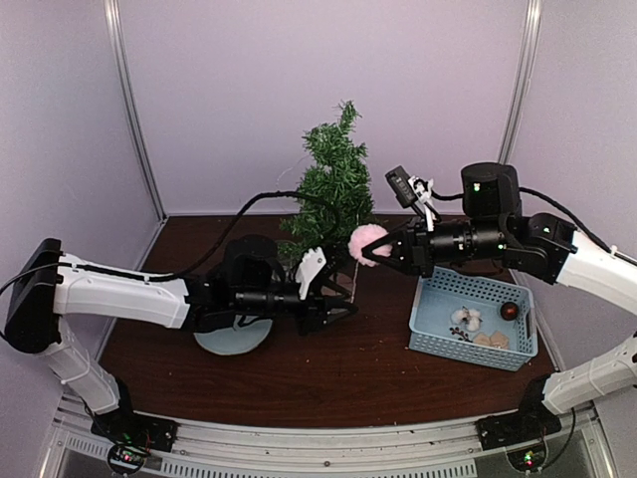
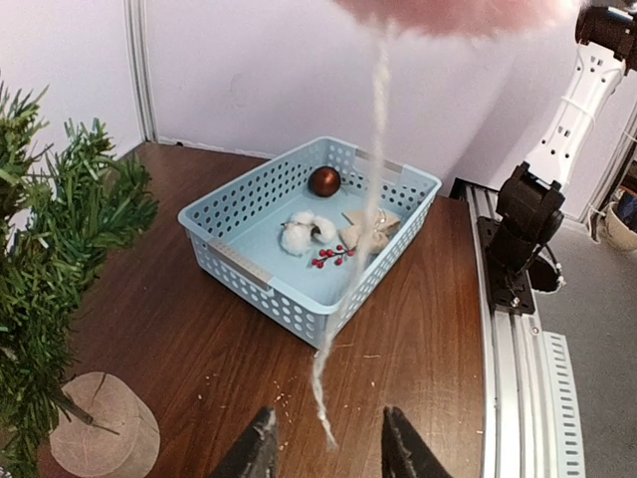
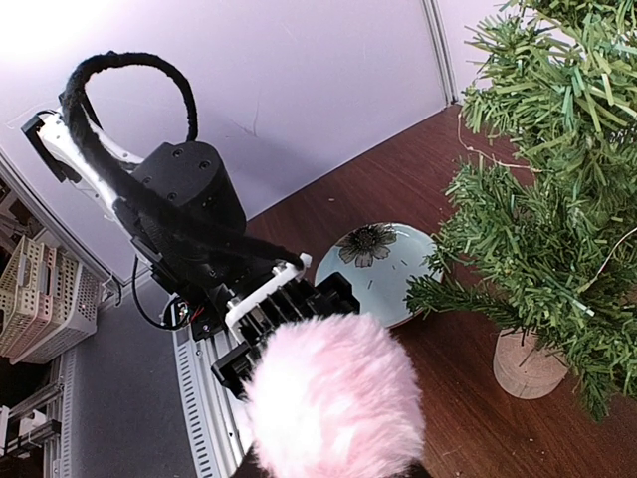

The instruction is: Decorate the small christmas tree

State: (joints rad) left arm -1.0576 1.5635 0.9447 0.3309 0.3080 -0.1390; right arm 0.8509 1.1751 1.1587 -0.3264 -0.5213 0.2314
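The small christmas tree stands at the back middle of the table on a round wood stump. My right gripper is shut on a fluffy pink pompom held in the air just right of the tree. The pompom hides the right fingers in the right wrist view. A pale woolly string hangs down from it. The string's loose end dangles between the fingers of my left gripper, whose jaws stand apart and do not touch it. That left gripper is held well above the table, in front of the tree.
A light blue perforated basket at the right holds a dark red ball, white cotton puffs, red berries and pale wooden pieces. A light blue flowered plate lies left of the stump, under the left arm.
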